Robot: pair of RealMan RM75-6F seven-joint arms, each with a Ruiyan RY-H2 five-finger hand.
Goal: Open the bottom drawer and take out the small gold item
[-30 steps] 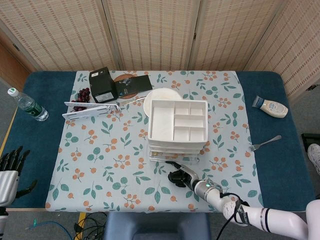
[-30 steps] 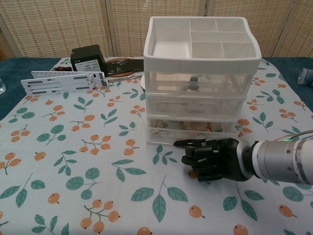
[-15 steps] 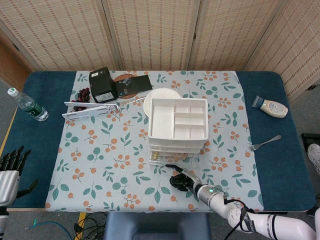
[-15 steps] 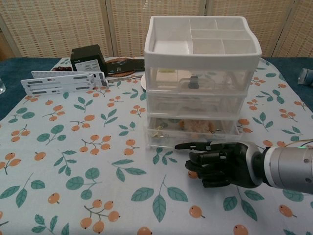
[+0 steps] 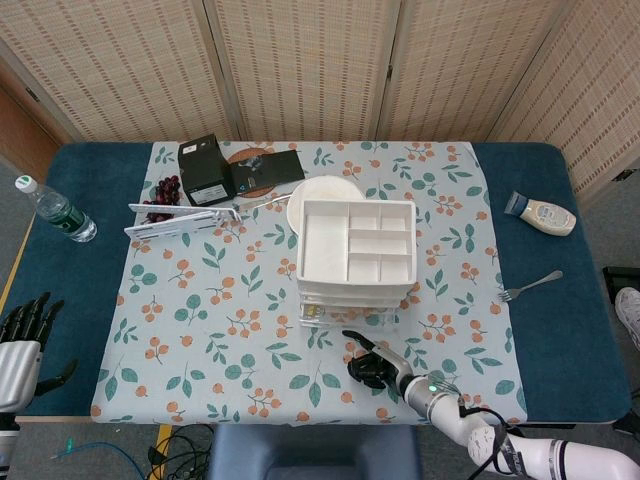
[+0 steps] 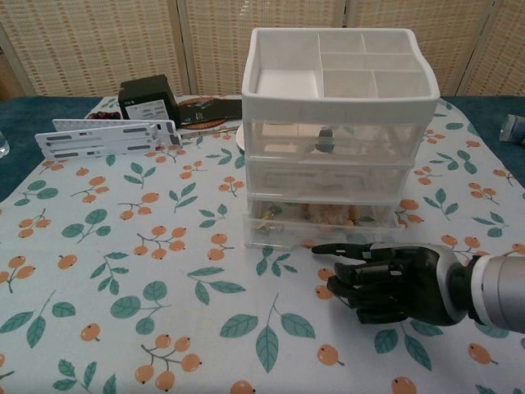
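A: Up on the head view, the white drawer unit (image 5: 354,256) stands mid-cloth, and its bottom drawer (image 5: 352,314) pokes out a little toward the robot. The right hand (image 5: 375,364) hovers just above the floral tablecloth (image 5: 210,290) just in front of it, one finger stretched toward the drawer front, the others curled under, gripping nothing.

B: And the left hand (image 5: 22,338)?

A: Parked off the table's near-left corner, fingers apart, nothing in it. There's a water bottle (image 5: 55,211) far left, a fork (image 5: 530,286) and a squeeze bottle (image 5: 541,213) out right, all well apart from the action.

B: Down to the chest view, then.

A: Here the bottom drawer (image 6: 324,229) is plainly only part-open. Through the clear front there's a glint of small gold item (image 6: 267,222) at its left end, with pale bits beside it; exact shape is too small to tell. The right hand (image 6: 390,281) sits low, pointing finger level with the drawer's lip; whether it touches can't be made out.

B: So which step is this?

A: Looks like the opening step, not finished. The next move would call for hooking that lip and drawing it further out, then reaching over to the left end.

B: Room to work?

A: Open cloth in front and to the left of the unit; the white rack (image 6: 108,136) and black box (image 6: 147,98) sit far back, and the upper drawers overhang the target
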